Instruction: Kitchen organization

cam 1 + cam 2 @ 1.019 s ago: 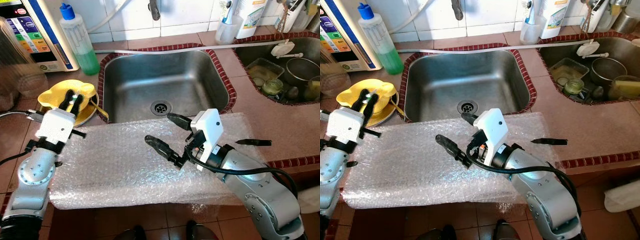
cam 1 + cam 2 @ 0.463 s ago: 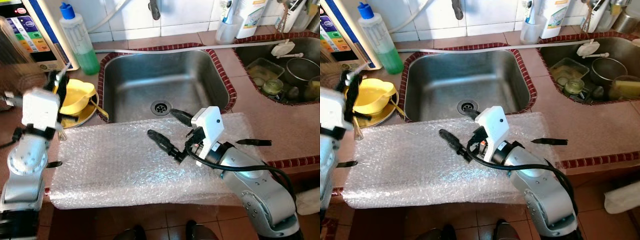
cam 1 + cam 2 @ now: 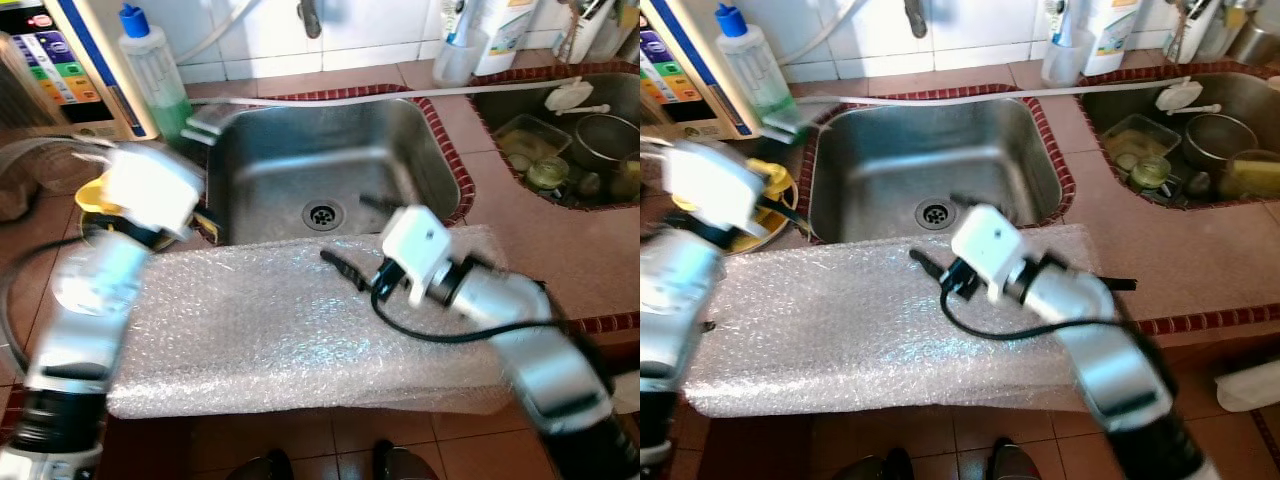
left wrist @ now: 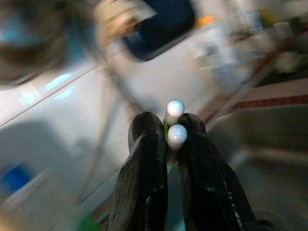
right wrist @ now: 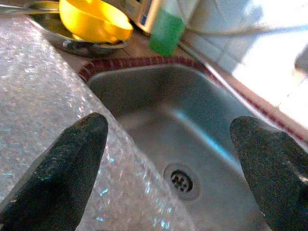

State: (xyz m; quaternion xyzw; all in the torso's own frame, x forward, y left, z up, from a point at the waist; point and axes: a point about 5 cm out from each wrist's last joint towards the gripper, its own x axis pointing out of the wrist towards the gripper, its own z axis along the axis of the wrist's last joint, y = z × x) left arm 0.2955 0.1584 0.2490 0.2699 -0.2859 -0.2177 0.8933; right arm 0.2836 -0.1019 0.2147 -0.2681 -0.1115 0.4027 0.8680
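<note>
Left eye view: a sheet of bubble wrap (image 3: 290, 330) lay across the near worktop (image 3: 520, 215), its far edge hanging over the rim of the steel sink (image 3: 330, 165), probably to cushion whatever gets set down. The left gripper (image 3: 205, 120) was blurred at the sink's far left corner, above the yellow bowl (image 3: 95, 195) on its metal plate. The right gripper (image 3: 355, 235) hovered over the wrap's far edge, beside the drain (image 3: 322, 213).

Right eye view: the same layout, with a green soap bottle (image 3: 755, 75) standing far left against the white tiles, and a second basin (image 3: 1200, 130) of dishes on the far right.

Left wrist view: the jaws were clamped on two thin, round-tipped white sticks (image 4: 175, 120), apparently chopsticks, standing up between the black fingers (image 4: 144, 163); the background was smeared.

Right wrist view: the jaws stood wide apart and empty, framing the dimpled, glossy wrap, the smooth basin and the drain. The bowl looked like plastic and sat tilted in the plate.
</note>
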